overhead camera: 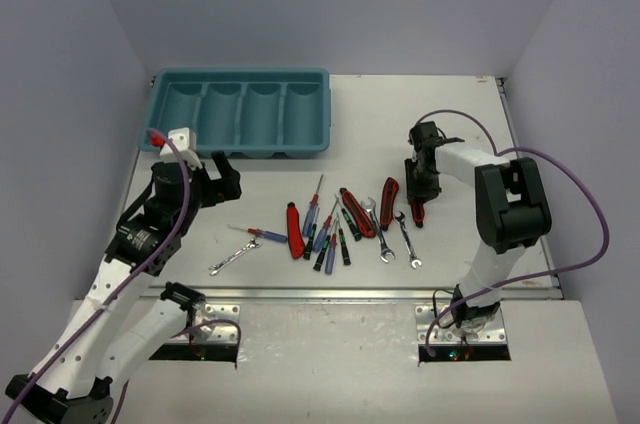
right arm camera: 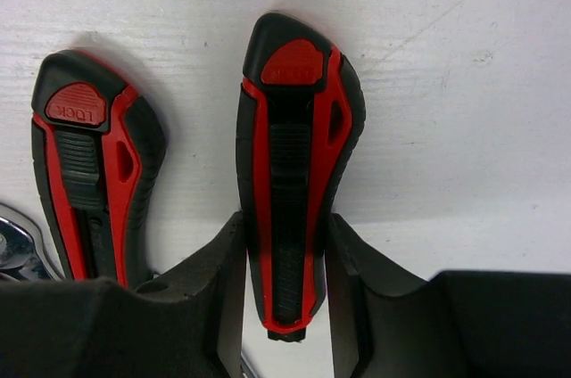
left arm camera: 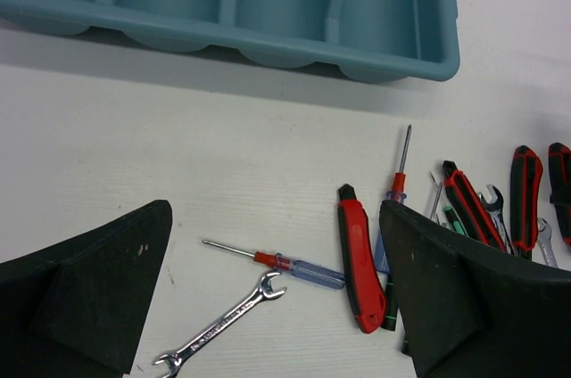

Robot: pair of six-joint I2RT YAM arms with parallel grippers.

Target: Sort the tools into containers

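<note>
The teal tray (overhead camera: 240,74) sits at the tabletop's (overhead camera: 450,124) far-left corner. By the left edge, the left fingers (left arm camera: 89,298) gape wide, empty. Toward the right edge, the right fingers (right arm camera: 214,289) clamp a red-and-black cutter (right arm camera: 290,128) low on its handle. I'd firm that squeeze first, then lift straight up, clear of the twin cutter (right arm camera: 89,173) just beside it.

A robotics lab cell: lavender walls (overhead camera: 330,4) enclose a white table (overhead camera: 400,114) bearing two robot arms (overhead camera: 150,234).

Light: bright, even, diffuse, from overhead.
Shadows: soft grey band on white table (left arm camera: 223,155) along near wall of teal tray (left arm camera: 268,39); dim halo beside red-and-black cutter (right arm camera: 294,173).
Glare: mild sheen on silver wrench (left arm camera: 219,324).
Focus: crisp; table grain legible close up.
</note>
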